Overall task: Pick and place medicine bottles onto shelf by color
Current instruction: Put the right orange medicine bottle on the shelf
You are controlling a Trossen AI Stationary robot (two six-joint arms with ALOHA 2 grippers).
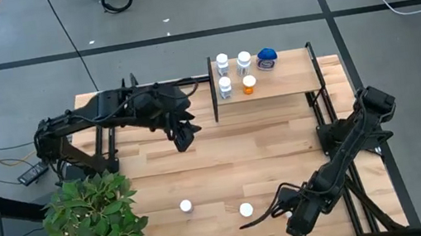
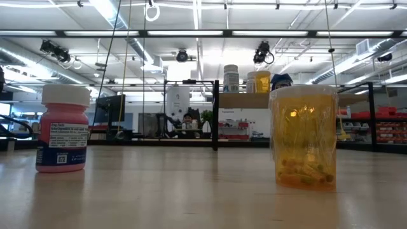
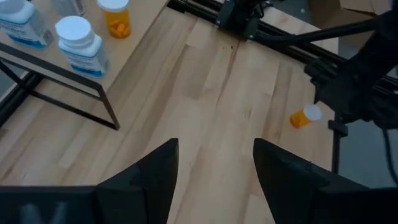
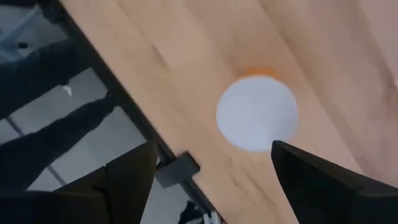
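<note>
Right gripper (image 1: pixel 252 220) sits low right of center in the high view, fingers spread wide and empty; in its wrist view the dark fingers (image 4: pixel 127 180) flank a white-capped orange bottle (image 4: pixel 257 114) seen from above, not touching it. That bottle (image 1: pixel 246 210) stands on the tabletop (image 1: pixel 225 162) just beside the gripper tips; in the low view it is the big orange bottle at right. Left gripper (image 1: pixel 183 137) hangs over the table at upper center-left of the high view, just left of the shelf (image 1: pixel 289 81), fingers apart with nothing between them; its wrist view shows both fingers (image 3: pixel 152 177) over bare wood. A pink bottle (image 1: pixel 186 207) with white cap stands at lower center, near the orange one but apart from it. On the shelf at upper right of center: three white bottles (image 1: pixel 222 63), one small orange bottle (image 1: pixel 249 84) and a squat blue one (image 1: pixel 268 58), all upright in a cluster at the shelf's left half. Green plant (image 1: pixel 92 221) at lower left.
</note>
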